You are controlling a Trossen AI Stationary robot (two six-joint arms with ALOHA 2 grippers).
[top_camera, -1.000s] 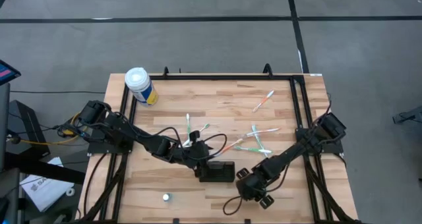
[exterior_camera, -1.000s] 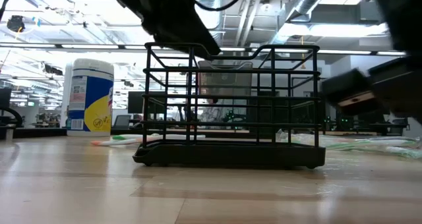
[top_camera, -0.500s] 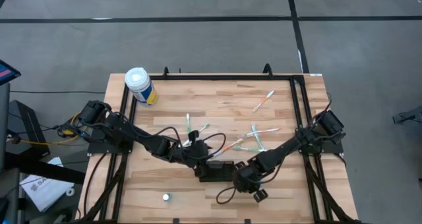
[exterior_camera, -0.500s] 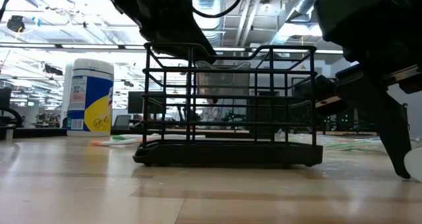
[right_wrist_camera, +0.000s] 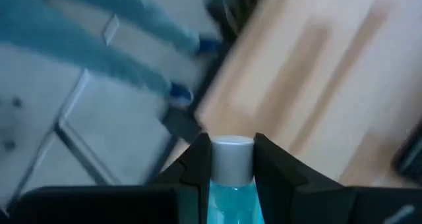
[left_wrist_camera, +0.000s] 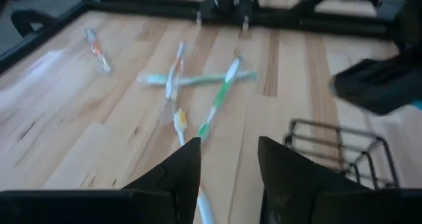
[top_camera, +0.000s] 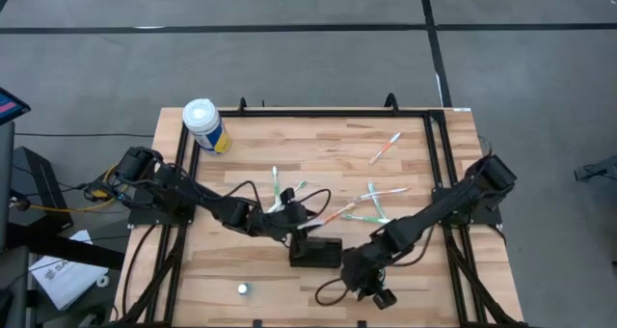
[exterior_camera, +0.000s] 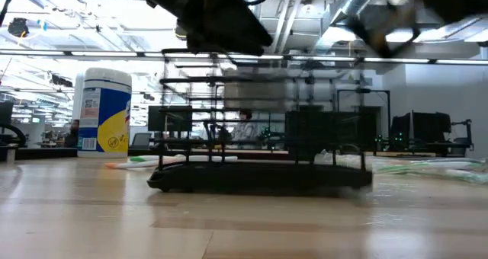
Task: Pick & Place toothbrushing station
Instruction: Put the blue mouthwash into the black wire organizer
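The toothbrushing station [top_camera: 316,253], a black wire holder, stands on its base near the table's front middle; it also shows in the low view [exterior_camera: 259,175]. My left gripper [top_camera: 292,224] hovers open just left of and above it. In the left wrist view, my left gripper [left_wrist_camera: 227,151] has a toothbrush on the table showing between its fingers and the station [left_wrist_camera: 339,145] off to one side. My right gripper [right_wrist_camera: 231,143] is raised to the right of the station [exterior_camera: 389,15] and is shut on a small blue bottle with a white cap. My right gripper pinches the bottle's white cap [right_wrist_camera: 231,159] between its two fingers, one on each side. The blue body [right_wrist_camera: 231,204] runs back between the fingers toward the wrist. The bottle is lifted clear of the table.
Several toothbrushes [top_camera: 371,207] lie scattered across the table's middle and far right, some right ahead of my left gripper [left_wrist_camera: 198,85]. A white-lidded canister [top_camera: 205,125] stands at the far left corner. A small white round thing [top_camera: 242,289] lies near the front edge.
My right gripper came in low beside the station's right end, then rose well above the table with the bottle and tipped as it went. The station has shifted a little toward the table's left edge.
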